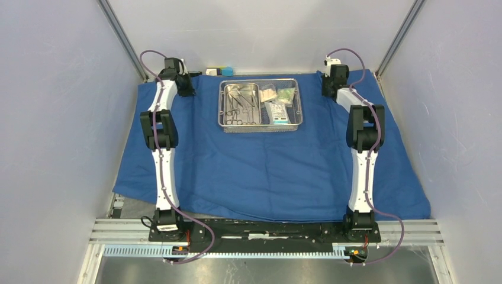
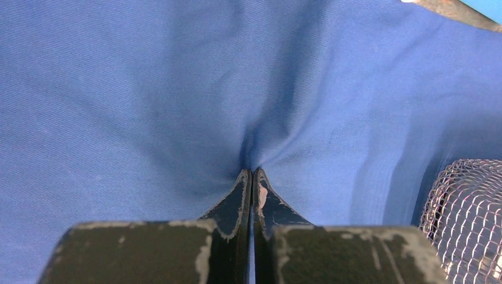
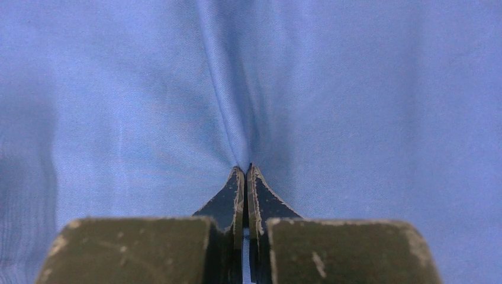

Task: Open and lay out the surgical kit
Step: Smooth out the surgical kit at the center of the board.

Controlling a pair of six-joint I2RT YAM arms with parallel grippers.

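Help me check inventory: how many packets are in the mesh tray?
3, in the right half of the mesh tray: a tan packet at the far side, a greenish packet right of it, a white packet nearer the arms. More could hide underneath.

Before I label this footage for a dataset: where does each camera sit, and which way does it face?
Top external: above and behind the arm bases, looking down at the large blue cloth wrap and rectangular steel mesh tray; both arms show.
Left wrist: on the left arm, facing cloth puckered in the shut left pincer.
Right wrist: likewise, right pincer shut on cloth.
Shared: left wrist and top both show the tray.
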